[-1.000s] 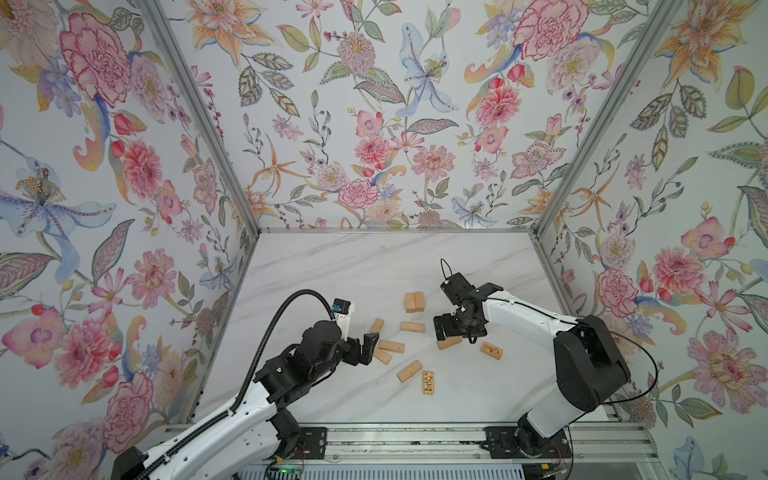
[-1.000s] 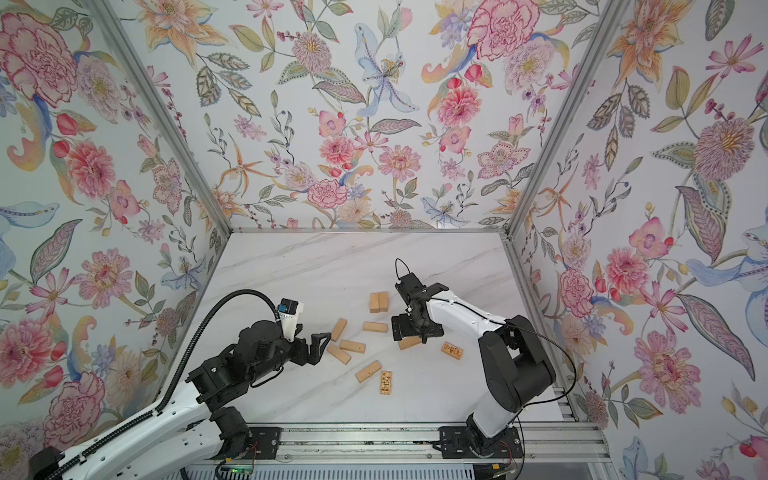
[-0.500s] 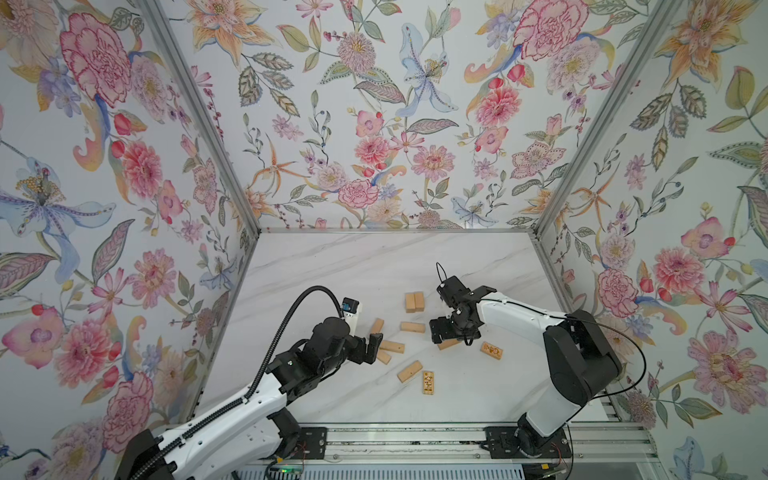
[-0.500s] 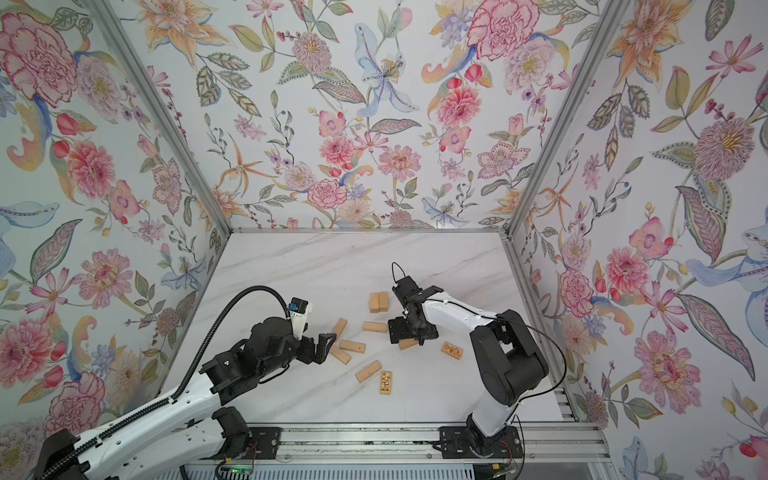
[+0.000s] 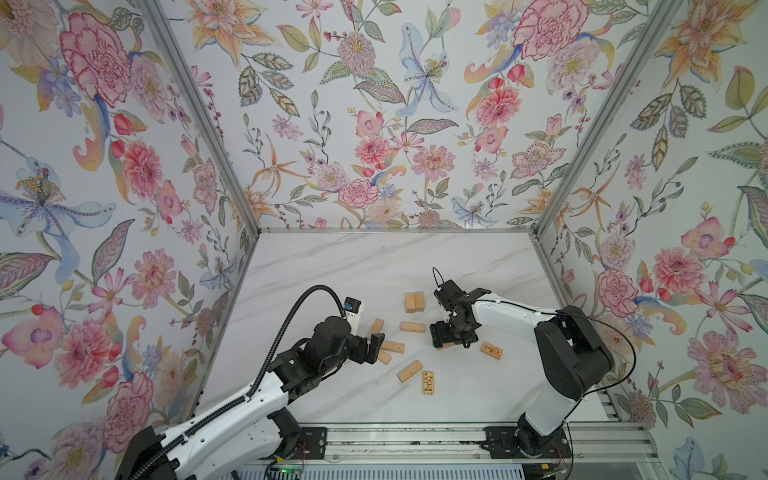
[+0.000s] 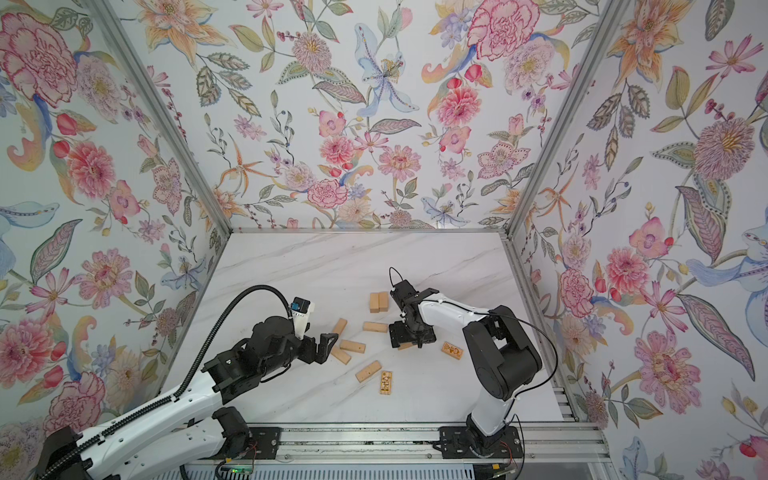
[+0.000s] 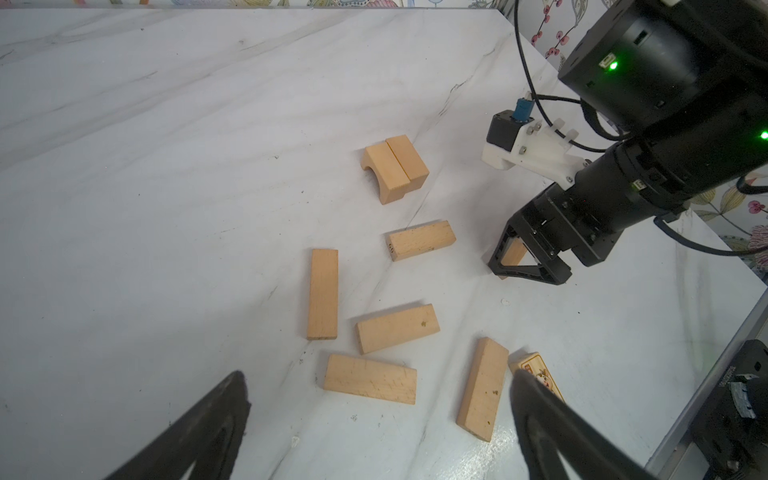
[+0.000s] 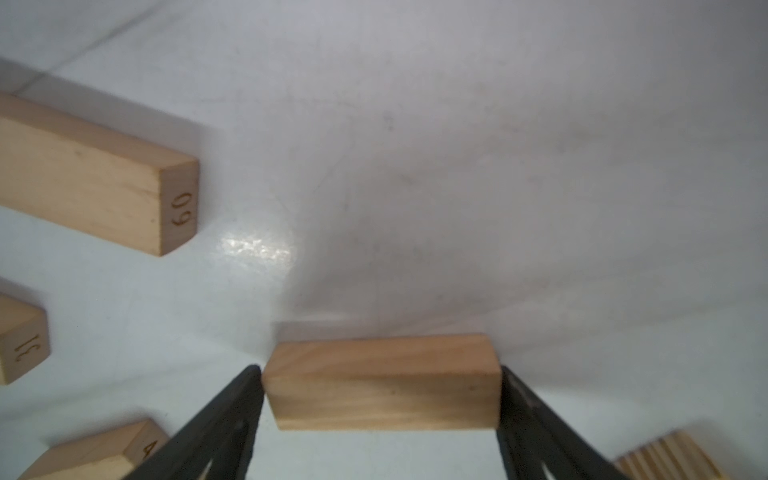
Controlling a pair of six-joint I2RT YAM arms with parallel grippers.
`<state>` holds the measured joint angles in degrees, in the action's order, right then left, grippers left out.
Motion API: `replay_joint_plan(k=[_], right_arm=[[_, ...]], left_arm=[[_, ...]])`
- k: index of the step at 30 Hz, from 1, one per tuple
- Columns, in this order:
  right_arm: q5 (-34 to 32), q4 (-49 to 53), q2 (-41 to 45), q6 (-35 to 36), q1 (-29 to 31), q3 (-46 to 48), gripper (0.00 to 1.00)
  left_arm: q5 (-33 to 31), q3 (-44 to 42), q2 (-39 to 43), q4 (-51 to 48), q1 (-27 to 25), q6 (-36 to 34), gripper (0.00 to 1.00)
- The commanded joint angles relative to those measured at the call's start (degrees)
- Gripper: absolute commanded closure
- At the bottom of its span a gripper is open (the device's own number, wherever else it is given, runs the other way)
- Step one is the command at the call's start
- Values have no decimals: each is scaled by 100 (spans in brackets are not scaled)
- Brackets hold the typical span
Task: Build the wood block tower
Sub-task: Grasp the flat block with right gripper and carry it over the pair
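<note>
Right pincer (image 8: pixel 380 374) closing endwise on one wood block (image 8: pixel 382 390), fingers at both its ends. Block sits low at the surface (image 5: pixel 374 266), near the block pair (image 5: pixel 414 302), front-right of it. Left pincer (image 7: pixel 378 376) released, spread wide above loose blocks (image 5: pixel 392 347) front-left of that pair.

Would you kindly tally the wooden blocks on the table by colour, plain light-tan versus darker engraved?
Plain light-tan blocks: 8 (one between the fingers of the right pincer)
Darker engraved blocks: 2
Total: 10
</note>
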<state>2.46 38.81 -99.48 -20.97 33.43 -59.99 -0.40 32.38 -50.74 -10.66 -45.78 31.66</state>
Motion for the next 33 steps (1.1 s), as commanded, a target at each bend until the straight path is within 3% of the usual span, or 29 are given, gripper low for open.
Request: replay_joint_plan(k=[1, 11, 18, 26, 33], right_arm=[[-142, 47, -173, -4, 66, 41, 15], [-334, 193, -253, -211, 137, 14, 31], [-390, 482, -136, -468, 205, -257, 37], [-534, 1147, -147, -635, 315, -1383, 37], [-506, 1594, -827, -836, 325, -2834, 37]], left_arm=[[-21, 109, 47, 18, -65, -101, 1], [-91, 81, 56, 6, -63, -133, 1], [-249, 89, 89, -55, -65, -195, 1], [-357, 151, 39, -65, -30, -462, 1], [-323, 272, -108, 10, 200, -700, 1]])
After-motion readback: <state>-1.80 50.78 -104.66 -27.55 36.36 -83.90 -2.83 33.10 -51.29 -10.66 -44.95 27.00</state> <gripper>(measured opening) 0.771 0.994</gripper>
